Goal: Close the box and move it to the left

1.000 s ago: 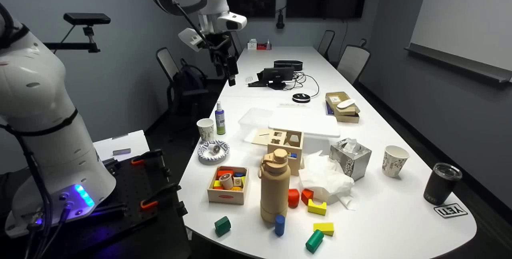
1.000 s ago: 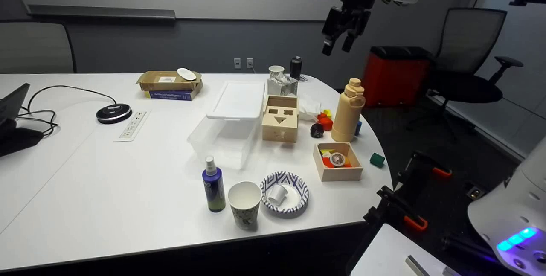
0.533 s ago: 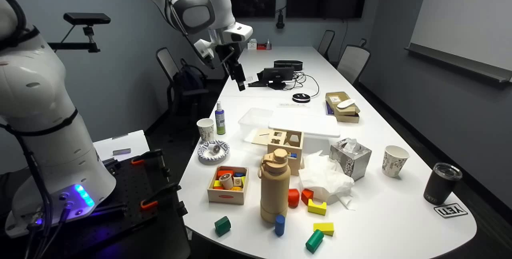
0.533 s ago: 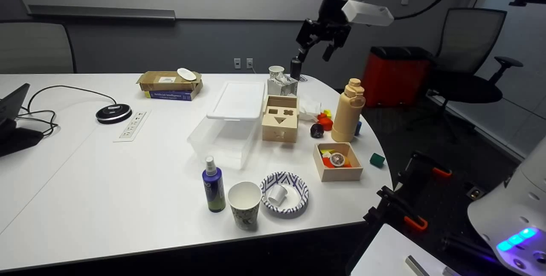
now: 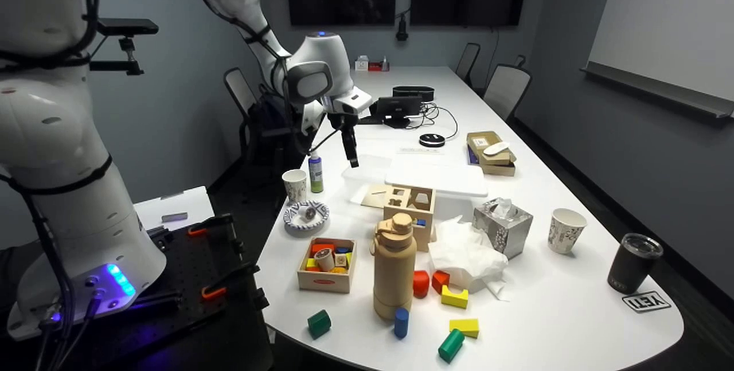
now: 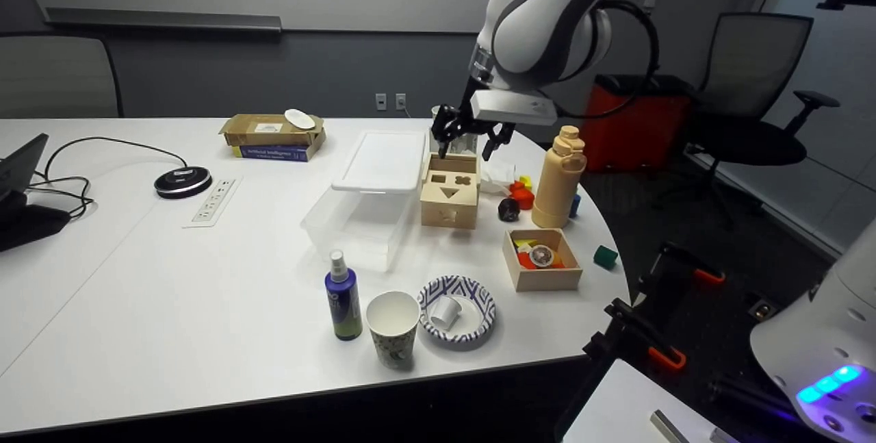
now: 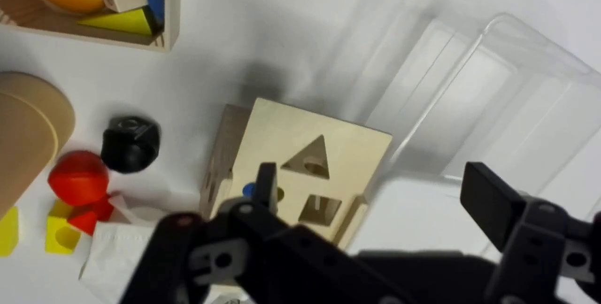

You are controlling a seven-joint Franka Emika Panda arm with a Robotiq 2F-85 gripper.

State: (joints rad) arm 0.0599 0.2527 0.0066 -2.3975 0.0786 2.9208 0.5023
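Made of white, smoothly rounded arm segments (image 5: 49, 144), with a black cable (image 6: 653, 46) looping beside them, black straps (image 5: 96, 174) bound around them and a wide oval panel (image 5: 310, 85) rimmed in grey. Marked on the base (image 5: 86, 256), close to its rounded edge, by a strip of light (image 5: 120, 280) glowing in blue. Finished with a black gripper (image 7: 373, 189), angular in form, bearing grey plates (image 7: 238, 256) with round, dark, screw-like spots.

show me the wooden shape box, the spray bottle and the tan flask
Wooden shape box (image 7: 298, 186), in the wrist view: its holed panel.
Spray bottle (image 6: 343, 302), in an exterior view: middle of body.
Tan flask (image 5: 394, 270), in an exterior view: middle of body.
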